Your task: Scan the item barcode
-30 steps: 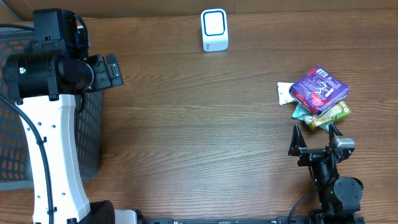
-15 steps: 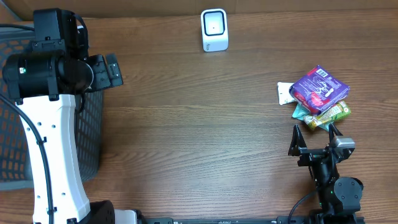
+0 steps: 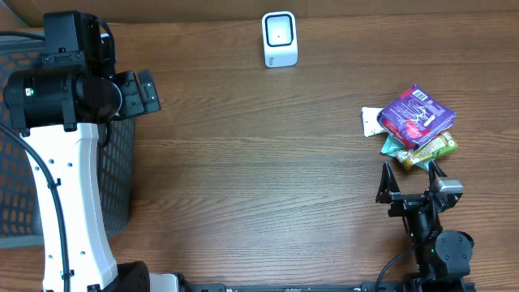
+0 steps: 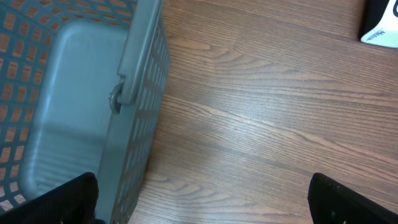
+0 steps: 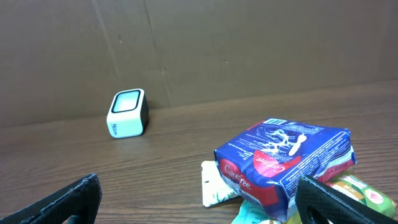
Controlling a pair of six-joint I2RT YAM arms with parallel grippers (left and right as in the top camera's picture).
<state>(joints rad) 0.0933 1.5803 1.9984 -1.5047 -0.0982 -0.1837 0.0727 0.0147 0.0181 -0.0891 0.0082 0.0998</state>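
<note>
The wooden table (image 3: 268,178) carries everything under inspection. At its left edge stands a grey mesh basket (image 4: 140,62), and the left arm (image 3: 69,186) rises beside it. The left gripper (image 3: 138,91) hangs over the basket rim with its jaws fully spread, holding nothing.

The items lie in a small pile at the right of the table. A purple packet (image 3: 416,116) sits on top, with a green packet (image 3: 430,150) and a white packet (image 3: 371,120) partly under it. The purple packet's long axis runs diagonally across the table.

The white scanner (image 3: 280,38) stands at the far edge, well apart from the pile.

The right gripper (image 3: 411,180) is just short of the pile, jaws wide and empty. The pile lies directly ahead of it, slightly to its right. It is plainly the nearer arm.

A barcode is visible on the purple packet.
</note>
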